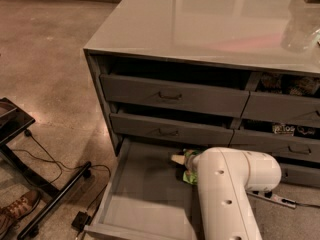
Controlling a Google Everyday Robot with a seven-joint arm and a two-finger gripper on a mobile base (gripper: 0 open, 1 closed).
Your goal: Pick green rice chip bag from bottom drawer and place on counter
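Since the white arm point(230, 194) hides most of the pincer point(180, 160), down in the open bottom drawer point(142, 189) right at the green chip bag point(189, 176), I cannot tell its grip; best confirm a firm hold, then lift clear of the upper drawers point(170, 96) toward the tabletop point(200, 24).

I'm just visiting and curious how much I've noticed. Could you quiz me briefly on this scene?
1. True or false: the bottom drawer is pulled open.
2. The gripper is down in that drawer, mostly hidden behind the white arm. What lies beside it? A) a red cup B) the green rice chip bag C) a blue plate
3. How many handled drawers sit above the open drawer in that stack?
Key: 1 true; 2 B; 3 two.
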